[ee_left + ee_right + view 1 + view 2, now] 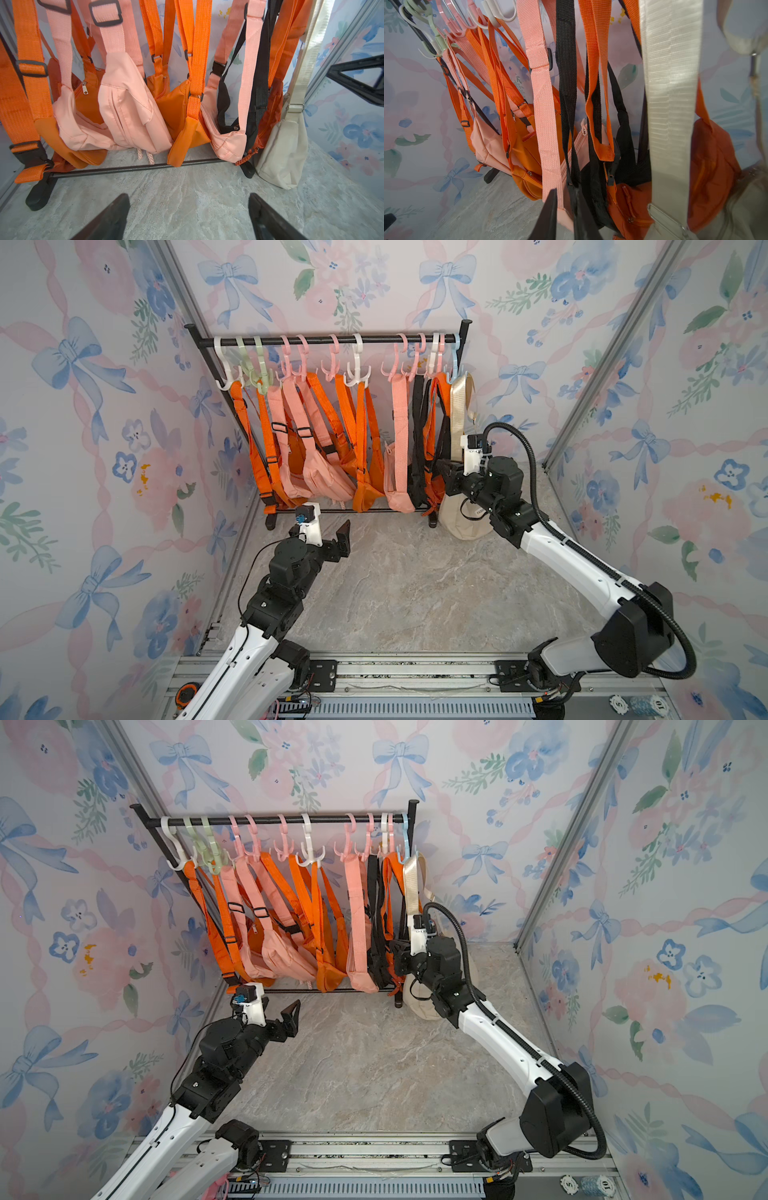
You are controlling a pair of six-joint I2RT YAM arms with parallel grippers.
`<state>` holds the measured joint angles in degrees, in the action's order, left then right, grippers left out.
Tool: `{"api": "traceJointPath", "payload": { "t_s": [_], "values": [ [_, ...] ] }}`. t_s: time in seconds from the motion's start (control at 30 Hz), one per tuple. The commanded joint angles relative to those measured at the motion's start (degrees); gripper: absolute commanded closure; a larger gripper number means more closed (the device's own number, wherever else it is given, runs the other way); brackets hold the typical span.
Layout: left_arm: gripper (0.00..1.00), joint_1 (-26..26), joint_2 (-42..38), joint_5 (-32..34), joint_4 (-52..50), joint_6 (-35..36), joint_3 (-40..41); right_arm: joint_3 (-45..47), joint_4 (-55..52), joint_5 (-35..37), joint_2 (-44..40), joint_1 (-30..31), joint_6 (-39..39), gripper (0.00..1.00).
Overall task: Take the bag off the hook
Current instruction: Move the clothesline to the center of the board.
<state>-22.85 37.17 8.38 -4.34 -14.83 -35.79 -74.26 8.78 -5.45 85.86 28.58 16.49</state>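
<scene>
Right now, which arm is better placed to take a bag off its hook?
Right. The right gripper sits at the rack, jaws close together beside the cream strap. The left gripper hangs open over the floor in front of it, touching nothing.

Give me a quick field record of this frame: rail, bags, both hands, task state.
rail: black, at the back wall, plastic hooks along it
bags: orange bags, pink bags, black bag, cream bag, hung by straps
left hand: open, empty, in front of the bags
right hand: nearly closed, beside cream strap
task: no bag off its hook yet
</scene>
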Motion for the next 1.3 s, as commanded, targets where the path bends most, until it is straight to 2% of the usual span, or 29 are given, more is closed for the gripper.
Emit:
{"api": "traceJointPath", "payload": {
  "t_s": [0.0,0.17,0.57,1.13,1.27],
  "values": [
    [0.08,-0.22,-0.30,-3.46,-1.19,0.59,0.24,-6.47,-1.54,-2.05,5.71,-0.55,3.90,0.79],
    [0.10,-0.18,-0.73,-5.99,-1.30,0.03,0.31,-11.56,1.59,-0.93,12.36,-3.55,7.80,0.81],
    [0.09,-0.09,-0.72,-8.51,-1.11,-1.16,0.02,-27.01,-3.54,-4.56,25.72,-10.07,10.10,0.86],
    [0.10,0.53,2.45,-10.22,-0.76,-1.56,-0.07,-35.89,-3.24,-3.73,35.22,-10.54,7.06,0.80],
    [0.10,0.47,2.94,-10.65,-0.70,-1.70,-0.10,-35.28,-2.58,-0.84,35.18,-10.09,6.15,0.70]
  ]
}}
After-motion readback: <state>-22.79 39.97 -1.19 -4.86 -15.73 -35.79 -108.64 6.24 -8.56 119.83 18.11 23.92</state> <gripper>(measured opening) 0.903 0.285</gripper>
